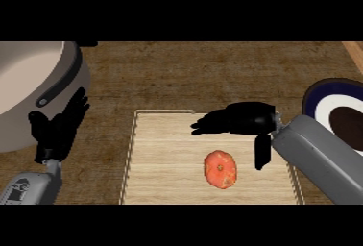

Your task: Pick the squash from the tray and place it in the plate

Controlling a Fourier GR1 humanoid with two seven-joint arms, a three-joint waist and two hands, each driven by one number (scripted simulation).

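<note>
Orange and oval, the squash (220,169) is lying flat on the pale wooden tray (163,187), a little right of the tray's middle and toward its near half. Nothing is touching it. The right hand (237,121) is hovering over the tray's far right part, beyond the squash, with its fingers (205,126) stretching leftward, relaxed and holding nothing, while the thumb (262,151) is pointing down toward the near edge, just beside the squash's right side. Its grey forearm (319,158) is coming in from the lower right. The plate (333,113), dark-rimmed with a white ring and a dark centre, is sitting on the brown counter (212,72) at the right edge, partly cut off. The left hand (56,129) is resting open at the left, fingers up, in front of what is probably a large grey pot (35,77).
</note>
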